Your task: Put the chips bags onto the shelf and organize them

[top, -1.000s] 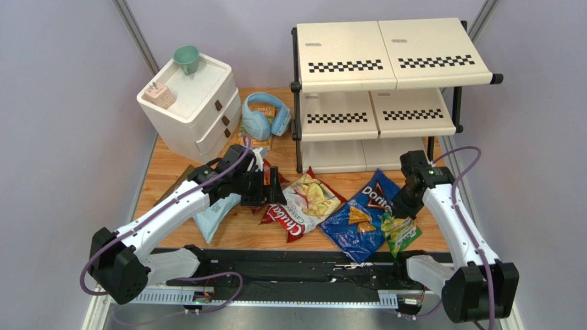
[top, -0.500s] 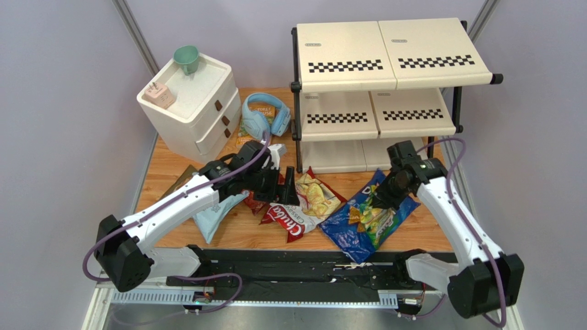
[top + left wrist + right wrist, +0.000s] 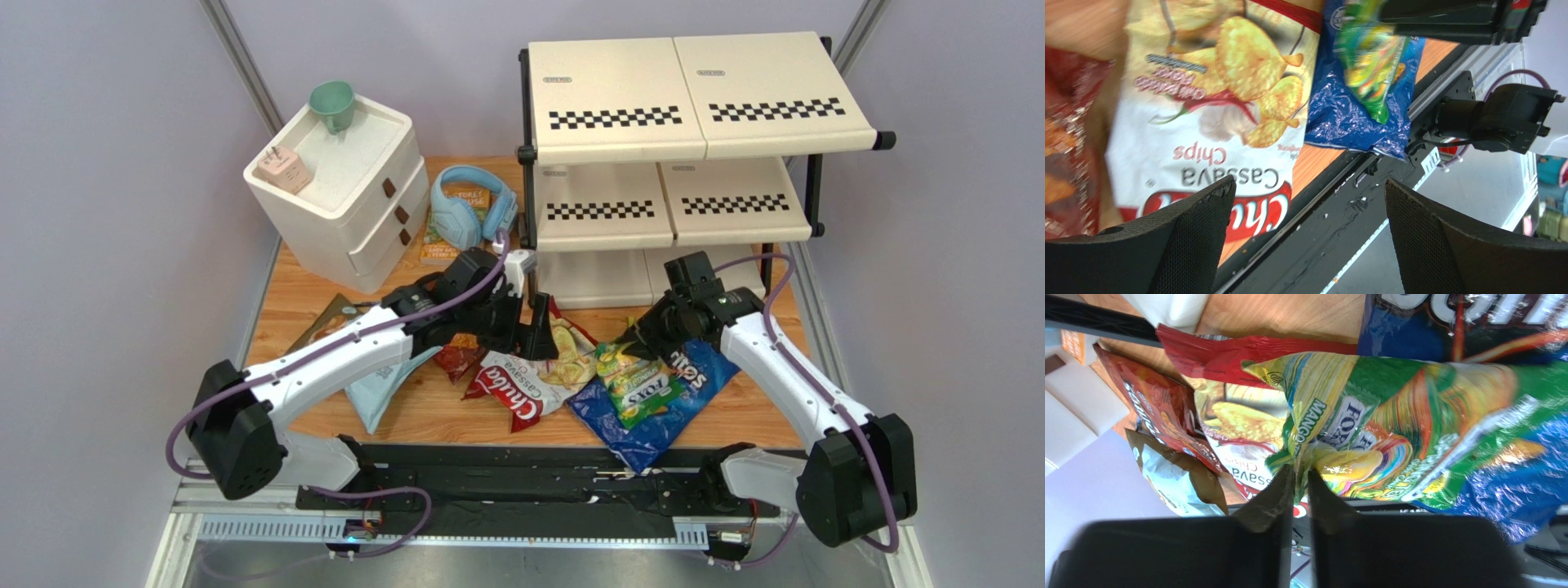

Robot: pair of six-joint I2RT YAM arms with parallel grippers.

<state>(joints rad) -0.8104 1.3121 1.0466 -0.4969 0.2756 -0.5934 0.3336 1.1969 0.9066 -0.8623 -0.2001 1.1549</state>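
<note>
- Black rail (image 3: pixel 515 480) runs along the near table edge, with both arm bases at its ends.
- Blue Doritos bag (image 3: pixel 623 431) lies flat on the wooden table (image 3: pixel 301 300), right of centre, nearest the rail.
- Small green-yellow bag (image 3: pixel 638 382) sits over the blue bag's upper left part. Can't tell if it rests on it or hangs just above.
- Right gripper (image 3: pixel 1296 478): fingers nearly together, opening to let go of the edge of the small green-yellow bag. The foil runs into the narrow slit between them.
- White-and-red bag (image 3: pixel 521 386) lies at centre, printed side up, touching the blue bag's left edge.
- Red Doritos bag (image 3: pixel 456 359) is just left of it, partly under the left arm.
- Pale-blue bag (image 3: pixel 380 390) with brown top is furthest left, partly hidden under the left forearm.
- Left gripper (image 3: pixel 1309 202): fingers spread wide apart, gripping no bag, poised over the far end of the white-and-red bag. It isn't touching the bag.
- All five bags are in front of the shelf (image 3: pixel 687 104), off its boards.
- The shelf stands at the far right, three cream tiers on black poles, with checker strips on the upper two boards.
- Blue headphones (image 3: pixel 456 218) lie on an orange book (image 3: pixel 472 194), just left of the shelf.
- White cabinet (image 3: pixel 344 196) stands far left, with a green cup (image 3: pixel 331 104) on top.
</note>
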